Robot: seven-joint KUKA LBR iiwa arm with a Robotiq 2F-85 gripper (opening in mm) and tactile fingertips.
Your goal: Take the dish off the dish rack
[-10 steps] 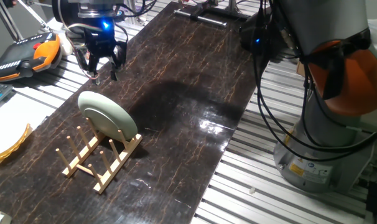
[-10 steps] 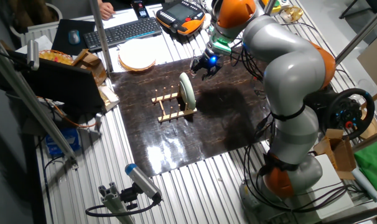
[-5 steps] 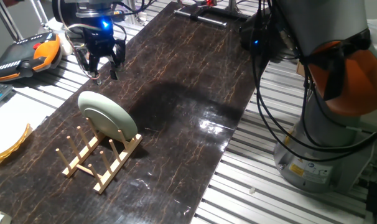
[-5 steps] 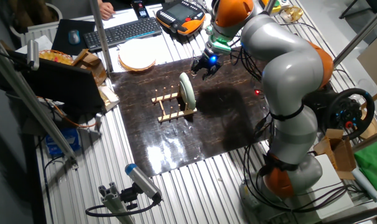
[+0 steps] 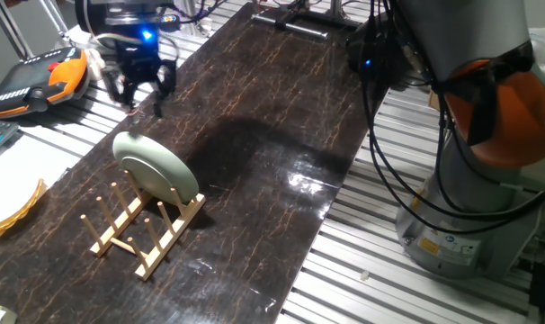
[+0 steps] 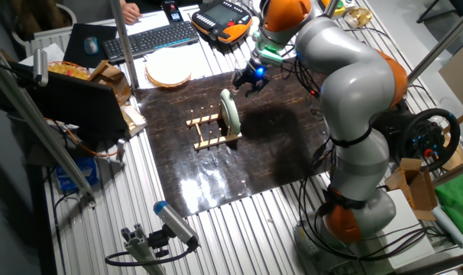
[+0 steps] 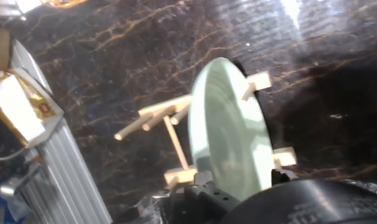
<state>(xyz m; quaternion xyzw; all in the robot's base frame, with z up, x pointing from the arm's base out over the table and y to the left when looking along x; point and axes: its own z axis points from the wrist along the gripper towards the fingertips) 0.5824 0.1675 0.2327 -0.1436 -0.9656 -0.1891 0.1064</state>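
Note:
The dish (image 5: 156, 168) is a pale sage-green plate standing on edge, tilted, in the end slots of the dish rack (image 5: 143, 229), a small light-wood rack with upright pegs. My gripper (image 5: 139, 101) hangs above the table just behind the dish, apart from it, open with nothing between its fingers. The other fixed view shows the gripper (image 6: 245, 85) up and right of the dish (image 6: 230, 114) on the dish rack (image 6: 207, 131). The hand view looks down on the dish (image 7: 229, 134), with the dish rack (image 7: 160, 118) pegs to its left.
A yellowish plate (image 5: 9, 211) lies off the dark mat at the left edge. An orange and black teach pendant (image 5: 39, 79) sits behind my gripper. A keyboard (image 6: 151, 37) and boxes (image 6: 101, 76) lie beyond the mat. The arm's base (image 5: 466, 207) stands on the right.
My gripper has shifted a little, rising slightly and turning toward the dish. The dish and the rack have not moved.

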